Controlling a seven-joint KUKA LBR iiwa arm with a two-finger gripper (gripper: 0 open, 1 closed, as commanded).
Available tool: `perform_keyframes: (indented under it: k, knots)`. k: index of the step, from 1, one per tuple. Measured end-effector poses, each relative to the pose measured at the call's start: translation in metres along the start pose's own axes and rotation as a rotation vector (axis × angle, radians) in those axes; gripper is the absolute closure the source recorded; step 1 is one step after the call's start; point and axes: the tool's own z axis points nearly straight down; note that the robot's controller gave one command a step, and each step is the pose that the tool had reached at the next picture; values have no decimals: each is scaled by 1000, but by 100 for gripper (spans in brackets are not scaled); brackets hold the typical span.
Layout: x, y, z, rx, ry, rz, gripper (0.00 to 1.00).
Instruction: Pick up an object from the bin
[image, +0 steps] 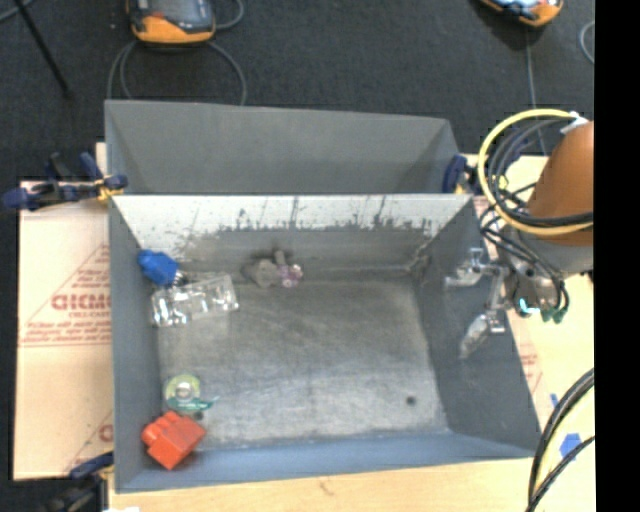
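Orange block (172, 440) noted as the likeliest pick: chunky, faceted, bright orange-red, opaque. It sat in the near left corner of the bin (300, 190), close against both walls. Just beyond it lay a small round green-and-white piece (185, 392). Farther up the left side was a clear crinkled plastic piece (195, 300) with a blue lump (156, 266) at its far left end, touching or just beside; could not tell which. A small grey-and-pink bit (277, 271) lay alone by the far wall, left of middle. Hand (467, 305) hung at the right side over the sloping right wall, two fingers spread, nothing between them, well apart from every object. Judged the step as approach, no grasp begun. To do it well: carry the hand left across the open floor with fingers spread, and settle on one piece before descending. The block's corner spot looked awkward, since walls could foul a finger on two sides; better to set the fingers across its open faces. The grey-and-pink bit stood freer and nearer, but small. The clear piece would likely slip; best avoided.
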Motion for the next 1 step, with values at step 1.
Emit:
perform_keyframes:
  k: [1]
  knots:
    - [58, 24, 87, -2, -1, -424, 0]
